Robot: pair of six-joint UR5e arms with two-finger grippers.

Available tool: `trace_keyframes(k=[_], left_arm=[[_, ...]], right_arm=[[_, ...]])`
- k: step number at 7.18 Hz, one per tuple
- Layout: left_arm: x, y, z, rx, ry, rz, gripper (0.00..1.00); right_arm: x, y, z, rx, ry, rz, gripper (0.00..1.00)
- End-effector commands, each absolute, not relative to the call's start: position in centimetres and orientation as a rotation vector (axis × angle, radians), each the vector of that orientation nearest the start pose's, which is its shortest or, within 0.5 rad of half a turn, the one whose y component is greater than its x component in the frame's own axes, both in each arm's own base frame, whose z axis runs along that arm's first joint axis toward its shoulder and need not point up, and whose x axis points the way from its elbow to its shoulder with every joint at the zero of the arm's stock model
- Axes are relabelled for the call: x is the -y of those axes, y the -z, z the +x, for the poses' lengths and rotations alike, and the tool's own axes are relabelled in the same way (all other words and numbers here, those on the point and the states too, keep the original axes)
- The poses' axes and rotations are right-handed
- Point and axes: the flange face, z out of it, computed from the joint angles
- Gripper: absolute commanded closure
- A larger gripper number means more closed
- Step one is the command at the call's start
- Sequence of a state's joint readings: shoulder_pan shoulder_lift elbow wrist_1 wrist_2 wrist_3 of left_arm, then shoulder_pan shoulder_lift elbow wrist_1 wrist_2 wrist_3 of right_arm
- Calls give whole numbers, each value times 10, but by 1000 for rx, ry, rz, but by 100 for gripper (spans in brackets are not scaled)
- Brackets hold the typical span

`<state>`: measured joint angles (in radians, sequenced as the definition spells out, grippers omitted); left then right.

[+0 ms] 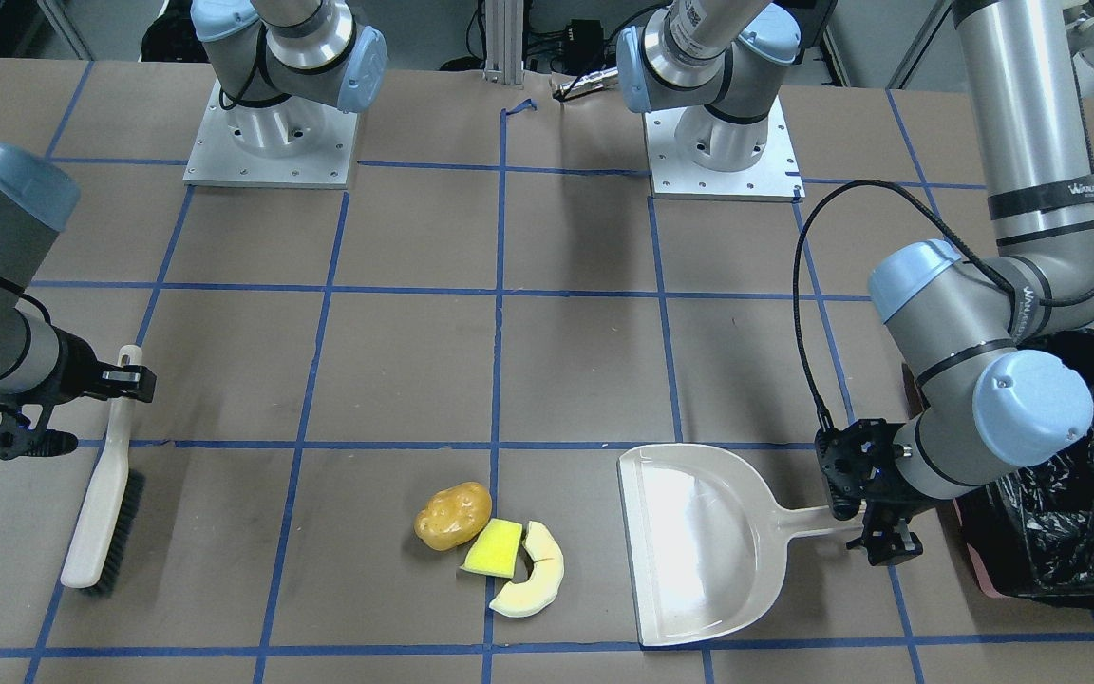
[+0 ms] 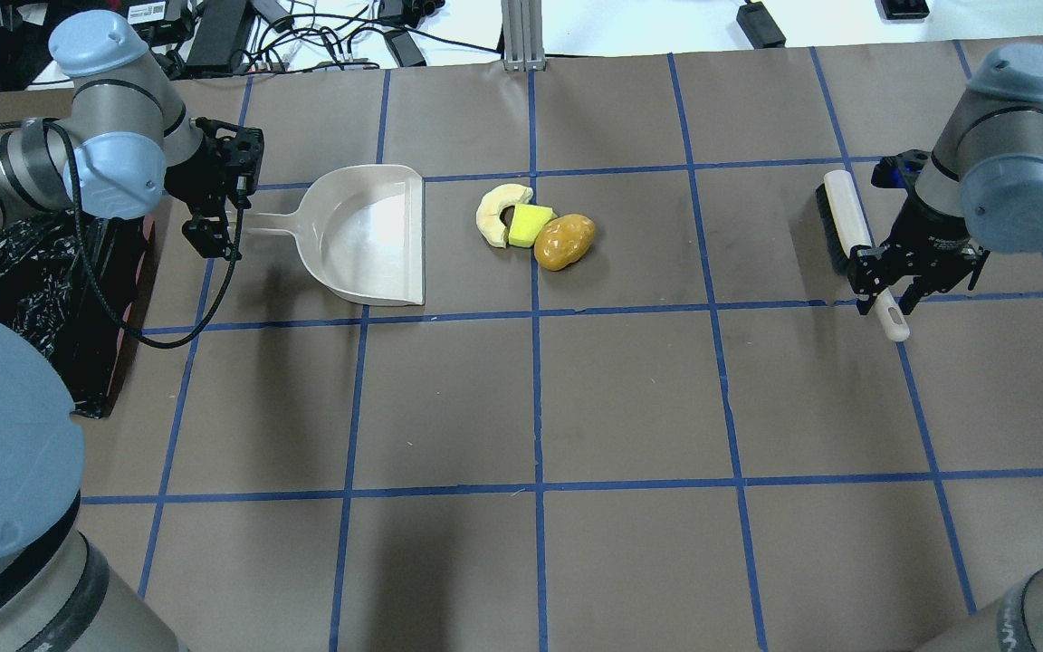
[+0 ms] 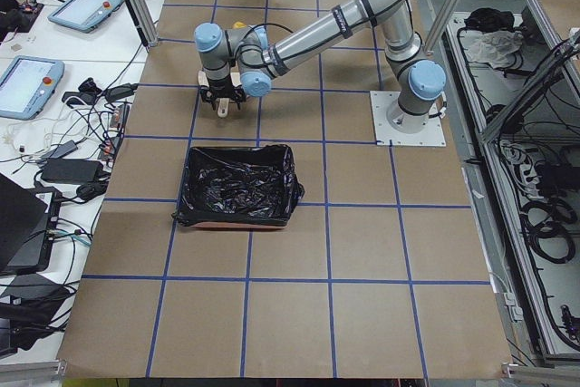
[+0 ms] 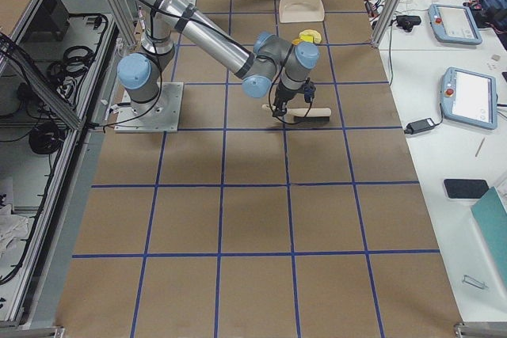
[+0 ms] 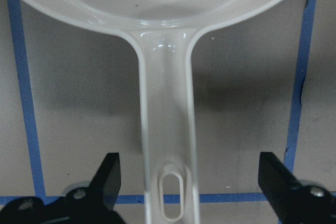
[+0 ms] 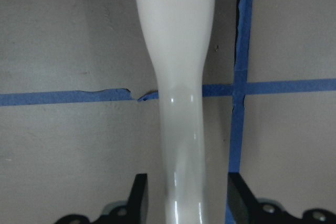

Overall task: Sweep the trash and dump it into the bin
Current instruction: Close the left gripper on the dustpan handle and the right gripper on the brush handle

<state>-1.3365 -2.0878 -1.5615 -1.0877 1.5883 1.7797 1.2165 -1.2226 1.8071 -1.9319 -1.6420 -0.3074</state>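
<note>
The dustpan (image 2: 368, 231) was seen lying flat on the brown desk (image 2: 630, 398), and everything could be placed from it. Its handle (image 5: 167, 129) was straddled by the left tool (image 5: 189, 171), whose fingers (image 5: 107, 174) were spread wide, with a clear gap left on either side and nothing gripped. Just off the dustpan's open mouth, the trash was found bunched together. The pale rind slice (image 2: 492, 213) was set nearest the dustpan, the yellow wedge (image 2: 529, 224) was tucked against it, and the potato (image 2: 565, 241) was pressed to the wedge on the side away from the dustpan. None of the pieces was seen on the dustpan. Behind the dustpan's handle end, past the left tool, the bin (image 1: 1079, 532) with its black bag was parked. Well apart from the dustpan, beyond the trash, the brush (image 2: 843, 217) was laid on the desk. Its handle (image 6: 176, 77) was bracketed by the right tool (image 6: 184, 192), whose fingers were held narrowly apart and not clamped on the handle.
</note>
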Motion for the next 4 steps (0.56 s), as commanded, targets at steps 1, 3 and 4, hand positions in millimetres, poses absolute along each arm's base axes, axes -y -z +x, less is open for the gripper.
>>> trace_keyframes(k=[1, 3, 4], left_arm=[[663, -240, 23, -2252, -48, 2201, 52], [663, -240, 23, -2247, -52, 2204, 66], [663, -242, 21, -2243, -53, 2202, 70]], right_arm=[[557, -226, -72, -3114, -370, 61, 30], [556, -226, -71, -3112, -382, 70, 41], [556, -227, -71, -3111, -379, 73, 45]])
